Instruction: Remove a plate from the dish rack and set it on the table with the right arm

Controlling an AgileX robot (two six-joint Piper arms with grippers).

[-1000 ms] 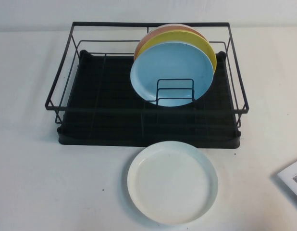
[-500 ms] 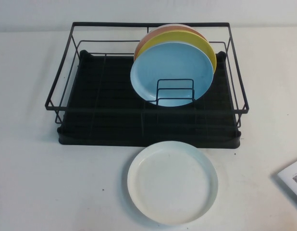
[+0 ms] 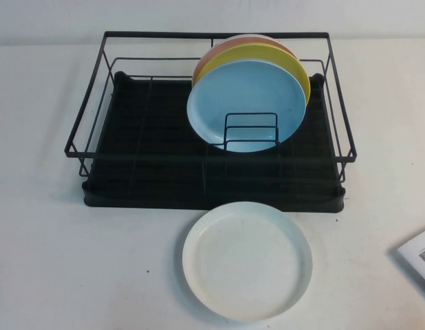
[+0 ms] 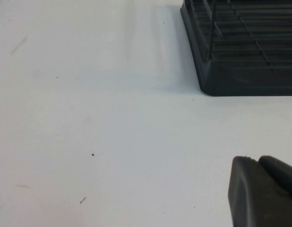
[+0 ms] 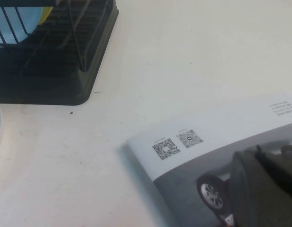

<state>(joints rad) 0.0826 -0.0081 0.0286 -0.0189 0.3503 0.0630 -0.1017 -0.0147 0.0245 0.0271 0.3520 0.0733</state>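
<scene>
Just in front of the dish rack (image 3: 211,120), the plate (image 3: 247,260) lies flat on the table (image 3: 75,261), rim up, its far edge near the rack's drip-tray front w/ no bare surface showing between. Wide bare table to robot's left of it; to the right, a printed leaflet (image 3: 420,253) w/ QR codes sits at the frame edge, well apart from the plate. Inside the rack, light-blue plate (image 3: 245,103) stands upright vs the wire dividers, yellow plate (image 3: 295,69) and an orange one behind.

Left gripper (image 4: 264,194) hovers low over bare table near the rack's corner; jaws shut, empty. Right gripper (image 5: 266,189) hangs over the leaflet, beside the rack's other front corner; jaws shut, empty too.

Vs 0.5 s and 1.0 s ago: nothing moved, plate in the same spot.
</scene>
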